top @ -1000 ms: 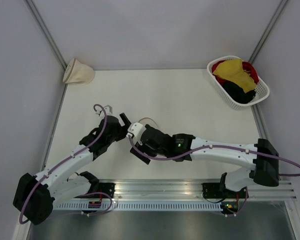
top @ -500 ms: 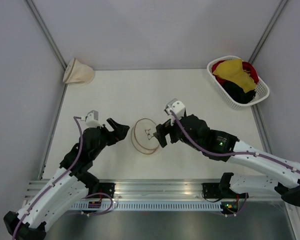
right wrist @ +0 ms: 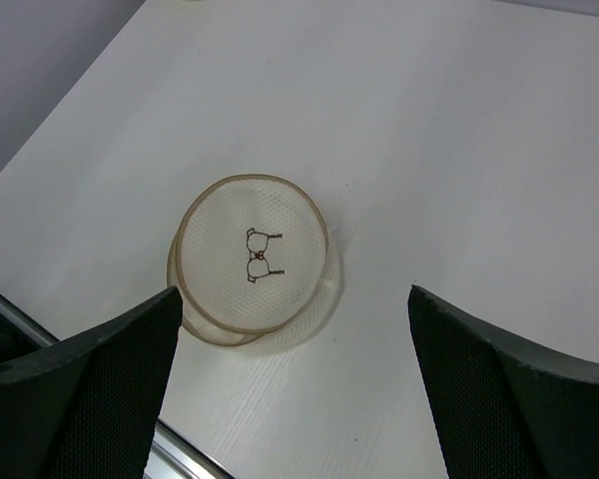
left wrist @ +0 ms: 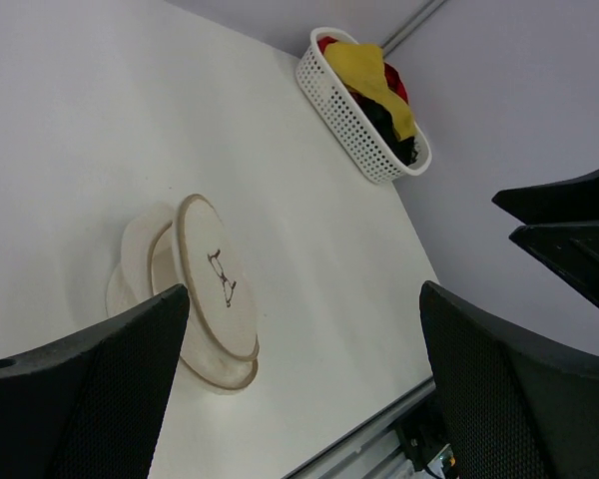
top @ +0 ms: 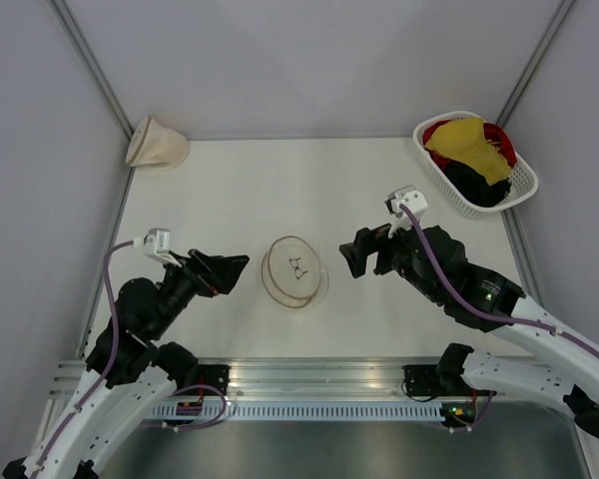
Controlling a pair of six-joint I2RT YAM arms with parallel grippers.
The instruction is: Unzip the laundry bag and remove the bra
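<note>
The round cream laundry bag (top: 294, 271) lay flat a little nearer the desk's near edge than its far edge, about midway between the left and right edges, its small black spectacles-like mark facing up. A second cream layer showed offset beneath the marked face; whether the zip stood open could not be told. The left gripper (top: 235, 274) hung above the desk on the bag's left-edge side, its fingers (left wrist: 100, 389) spread wide and gripping nothing. The right gripper (top: 351, 254) hung on the bag's right-edge side, its fingers (right wrist: 90, 389) likewise parted and empty. Neither gripper touched the bag, which sat between them. The mustard-yellow bra (top: 469, 145) was draped on top of the pile in the white basket (top: 441, 185) at the desk's far right corner, over a red garment (top: 499, 135) and a black garment (top: 474, 182). A cone-shaped cream bag (top: 157, 143) rested at the far left corner, well apart from everything else.
</note>
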